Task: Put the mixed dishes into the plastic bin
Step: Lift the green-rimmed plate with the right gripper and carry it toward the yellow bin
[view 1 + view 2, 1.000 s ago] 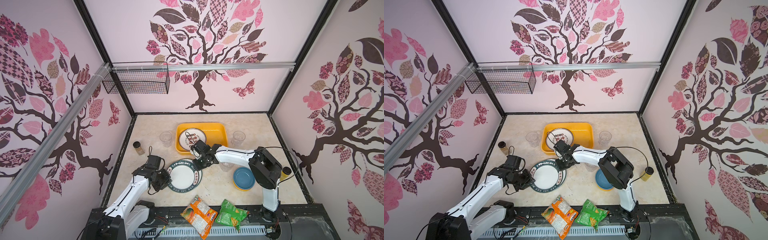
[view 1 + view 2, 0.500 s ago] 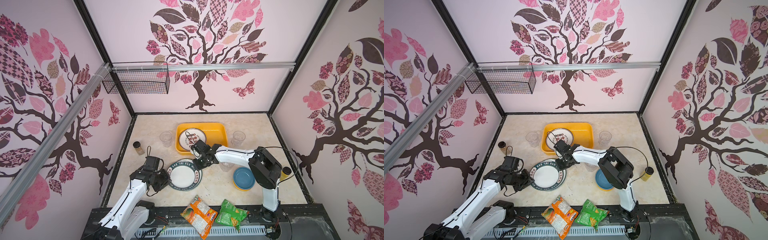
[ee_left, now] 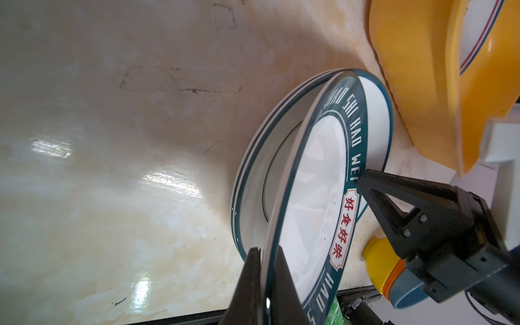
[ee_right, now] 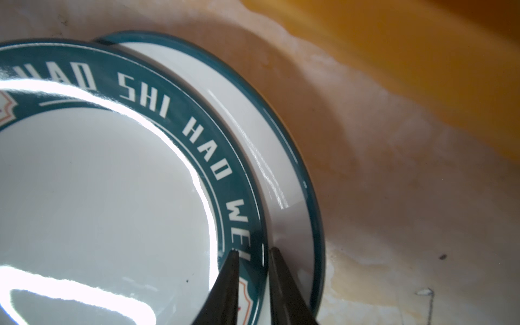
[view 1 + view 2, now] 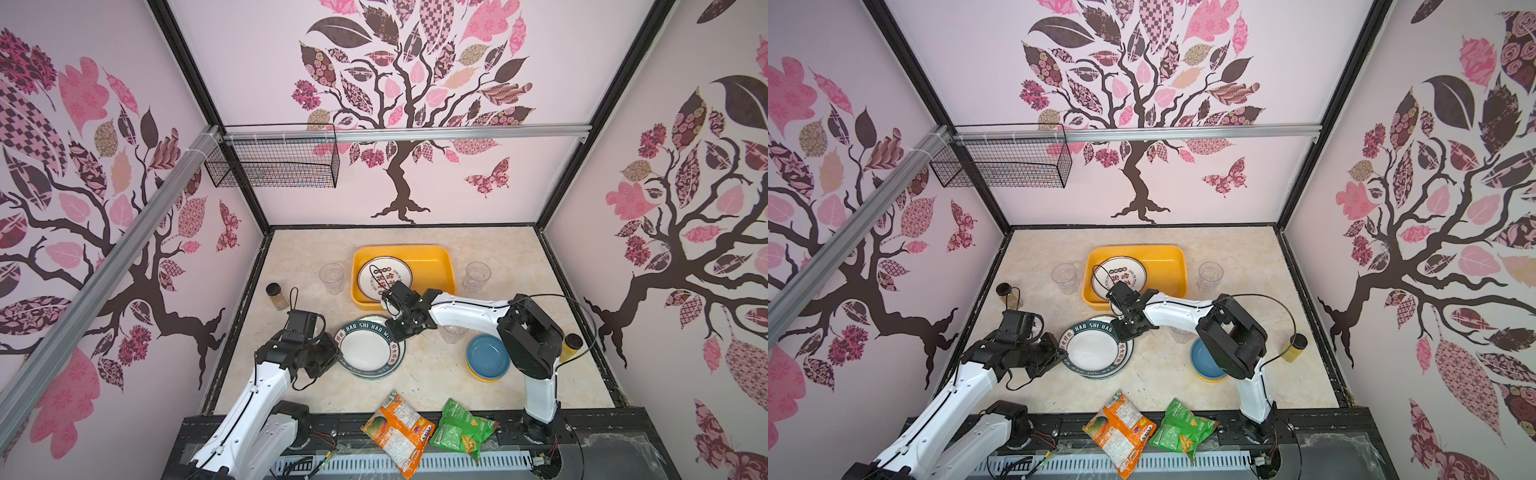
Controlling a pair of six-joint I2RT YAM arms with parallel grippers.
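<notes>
In both top views the shallow rectangular yellow-orange plastic bin (image 5: 440,254) sits toward the back of the beige marbled tabletop (image 5: 436,382), with a round white plate bearing red-black characters (image 5: 384,272) lying inside it. Just in front of the bin, a round white plate with a dark green lettered rim (image 5: 369,347) rests on a second green-edged white plate (image 5: 1100,375). The left gripper (image 5: 337,356) meets its left edge and the right gripper (image 5: 394,329) its far right edge. A clear plastic cup (image 5: 331,277) stands left of the bin and a second clear plastic cup (image 5: 478,276) right of it. A stack of small bowls topped by a blue bowl (image 5: 488,355) lies near the right arm, and orange and green snack bags (image 5: 397,432) lie at the front edge. In the left wrist view the left gripper (image 3: 267,249) has its dark fingers (image 3: 250,281) clamped tight on the lettered plate (image 3: 318,183), whose gripped edge is raised off the lower plate (image 3: 253,180). The right gripper's finger touches the opposite rim, beside the bin (image 3: 416,84). In the right wrist view the right gripper (image 4: 253,251) has its fingers slightly apart, astride the lettered plate's (image 4: 112,197) rim, one over the lettering and one outside the edge. Whether they pinch it I cannot tell.
</notes>
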